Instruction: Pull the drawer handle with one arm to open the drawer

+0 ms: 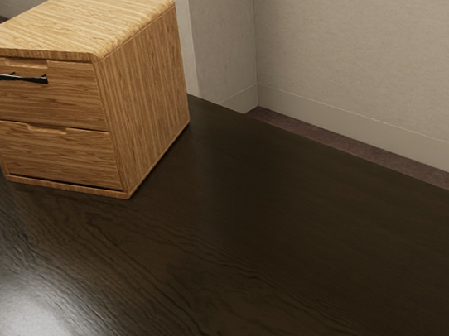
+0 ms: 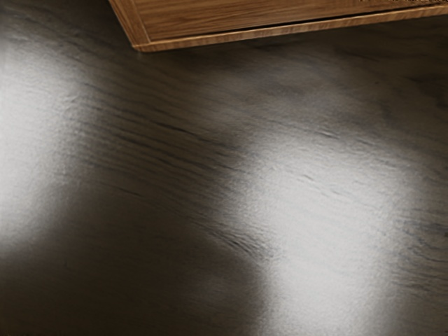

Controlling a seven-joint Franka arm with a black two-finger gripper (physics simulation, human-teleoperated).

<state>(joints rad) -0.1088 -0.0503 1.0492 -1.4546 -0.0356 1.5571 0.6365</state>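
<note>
A light wooden cabinet (image 1: 128,79) with two drawers stands on the dark wooden tabletop at the exterior view's left. The top drawer (image 1: 47,93) carries a black bar handle (image 1: 21,78) near its upper edge and its front sits flush with the cabinet. The bottom drawer (image 1: 55,153) has no handle, only a notch in its top edge, and also sits flush. In the wrist view, the cabinet's bottom edge (image 2: 280,21) shows ahead of my hand, above the glossy tabletop (image 2: 210,196).
The dark tabletop (image 1: 280,251) stretches wide to the exterior view's right and front. Pale walls with a white baseboard (image 1: 364,125) run behind the cabinet, with a corner pillar (image 1: 222,34) just past it.
</note>
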